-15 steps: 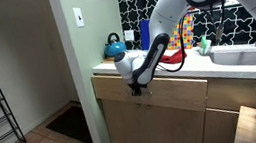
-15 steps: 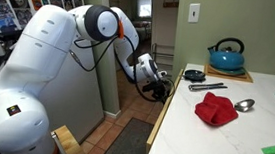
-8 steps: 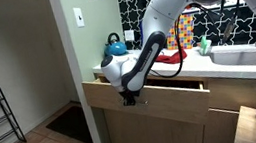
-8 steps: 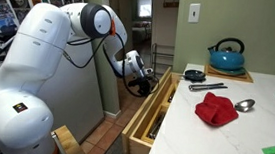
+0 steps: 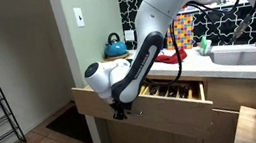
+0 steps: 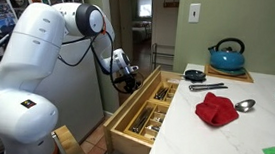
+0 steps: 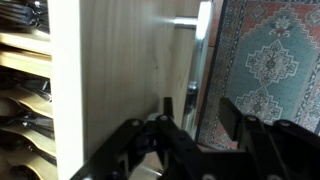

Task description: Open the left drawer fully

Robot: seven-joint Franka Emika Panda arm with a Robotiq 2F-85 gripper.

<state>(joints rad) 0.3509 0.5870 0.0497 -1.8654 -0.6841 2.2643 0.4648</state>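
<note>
The left drawer (image 5: 160, 115) of the wooden counter stands pulled partly out, with cutlery showing inside; it also shows in an exterior view (image 6: 139, 115). My gripper (image 5: 119, 109) sits at the middle of the drawer's front panel, also seen in an exterior view (image 6: 127, 83). In the wrist view the gripper's fingers (image 7: 198, 120) sit either side of the thin metal drawer handle (image 7: 203, 22), opening. The drawer front (image 7: 120, 70) fills the left of that view.
A blue kettle (image 6: 227, 55), a red cloth (image 6: 215, 109) and a spoon (image 6: 244, 103) sit on the counter. A sink (image 5: 247, 55) lies at the counter's other end. A wall corner (image 5: 72, 49) stands beside the drawer. A patterned rug (image 7: 270, 60) covers the floor below.
The drawer has gone from closed to partly out. My gripper has moved away from the counter with the handle, and the arm has stretched outward.
</note>
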